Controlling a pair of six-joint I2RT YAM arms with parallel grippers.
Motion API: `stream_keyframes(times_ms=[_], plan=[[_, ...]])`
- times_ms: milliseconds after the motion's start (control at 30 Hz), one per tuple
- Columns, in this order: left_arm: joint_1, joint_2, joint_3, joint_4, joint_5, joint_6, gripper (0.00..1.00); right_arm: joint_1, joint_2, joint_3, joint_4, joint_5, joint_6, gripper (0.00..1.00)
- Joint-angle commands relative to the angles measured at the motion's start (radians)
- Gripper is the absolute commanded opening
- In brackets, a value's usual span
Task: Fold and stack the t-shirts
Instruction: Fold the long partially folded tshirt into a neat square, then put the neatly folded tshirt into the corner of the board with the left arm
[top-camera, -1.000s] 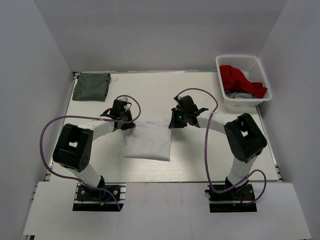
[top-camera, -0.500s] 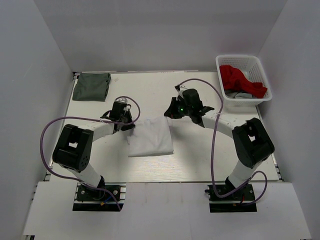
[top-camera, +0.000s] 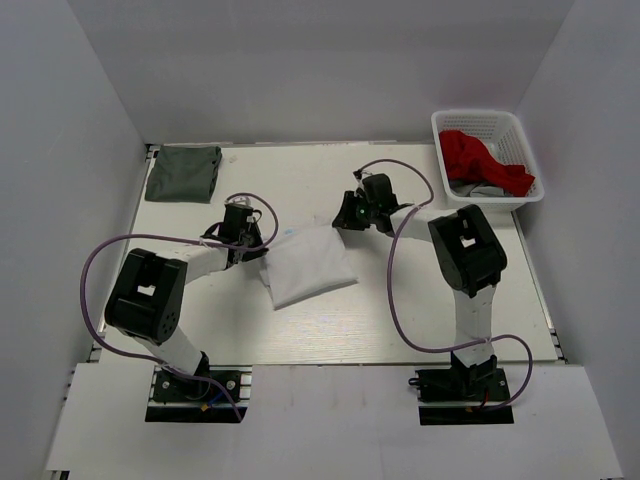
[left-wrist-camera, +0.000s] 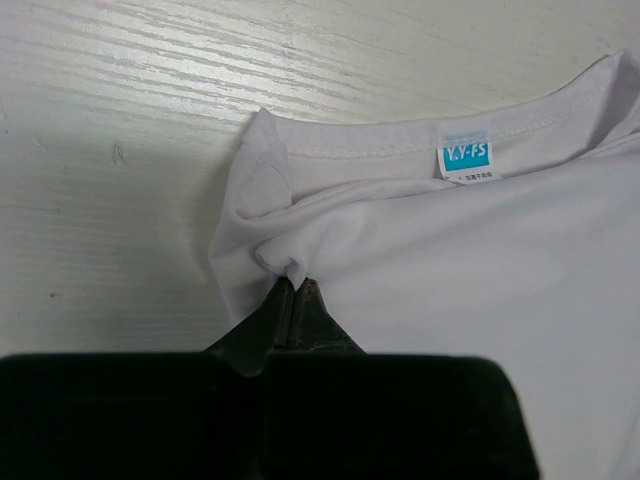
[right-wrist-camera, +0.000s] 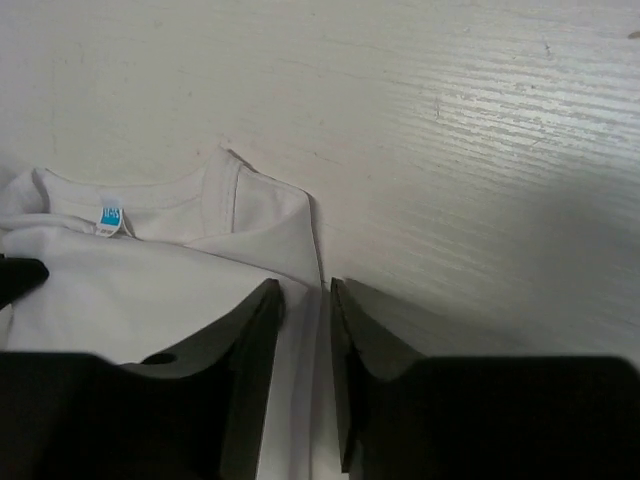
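The white t-shirt lies folded and slightly skewed in the middle of the table, its blue neck label facing up. My left gripper is shut on a small pinch of cloth at the shirt's left collar corner. My right gripper stands narrowly open over the shirt's far right corner. The shoulder edge lies loose in the gap between its fingers. The dark grey-green t-shirt rests folded at the far left corner, away from both grippers.
A white basket at the far right holds a red cloth and something grey. Purple cables loop over both arms. White walls enclose the table on the left, back and right.
The white shirt was drawn back and turned, so it now lies skewed. The right gripper moved back with it and parted its jaws, letting the corner go. The left stayed shut.
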Motion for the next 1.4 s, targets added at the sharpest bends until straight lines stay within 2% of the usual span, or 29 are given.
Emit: stream_keyframes(times_ms=[0,67,100,133,167,200,233,267,333,367,500,600,867,1100,1300,1367], plan=[[0.007,-0.016,-0.023,0.000,-0.025,0.014,0.00,0.000,-0.042,0.031,0.019,0.014,-0.080,0.37],[0.007,-0.016,-0.023,0.000,-0.014,0.014,0.00,0.000,-0.079,0.032,0.010,0.011,-0.108,0.44],[0.007,-0.026,-0.023,0.000,-0.005,0.014,0.00,0.003,-0.087,0.035,-0.004,0.002,-0.116,0.53],[0.007,-0.027,-0.011,0.000,-0.005,0.014,0.00,0.002,-0.096,0.031,-0.007,-0.001,-0.119,0.58],[0.007,-0.027,0.010,-0.018,-0.005,0.014,0.24,0.003,-0.128,0.020,-0.010,-0.004,-0.125,0.62],[0.007,-0.037,0.021,-0.027,0.006,0.014,0.38,0.005,-0.137,0.017,-0.013,-0.018,-0.128,0.82],[0.007,-0.037,0.032,-0.036,0.006,0.014,0.50,0.003,-0.149,0.010,-0.016,-0.020,-0.128,0.90],[0.007,-0.052,0.050,-0.053,0.015,0.014,0.75,0.006,-0.186,-0.004,-0.019,-0.020,-0.130,0.90],[-0.002,-0.091,0.064,-0.069,0.003,0.014,0.96,0.005,-0.226,-0.033,-0.013,-0.008,-0.126,0.90],[-0.002,-0.105,0.073,-0.082,0.003,0.014,1.00,0.005,-0.255,-0.049,-0.009,-0.002,-0.123,0.90],[-0.011,-0.187,0.064,-0.116,0.014,0.003,1.00,0.011,-0.353,-0.159,0.028,0.066,-0.105,0.90],[-0.011,-0.238,0.008,-0.132,0.026,-0.029,1.00,0.014,-0.415,-0.225,0.033,0.055,-0.097,0.90],[-0.021,-0.316,-0.104,-0.184,0.041,-0.069,1.00,0.012,-0.531,-0.294,0.025,0.069,-0.091,0.90],[-0.021,-0.225,-0.143,-0.150,0.041,-0.078,1.00,0.011,-0.573,-0.317,0.028,0.054,-0.080,0.90],[-0.031,-0.094,-0.143,-0.020,0.126,-0.035,1.00,0.008,-0.567,-0.345,0.043,0.104,-0.071,0.90],[-0.031,-0.048,-0.125,0.003,0.149,-0.020,0.90,0.008,-0.570,-0.351,0.042,0.127,-0.070,0.90]])
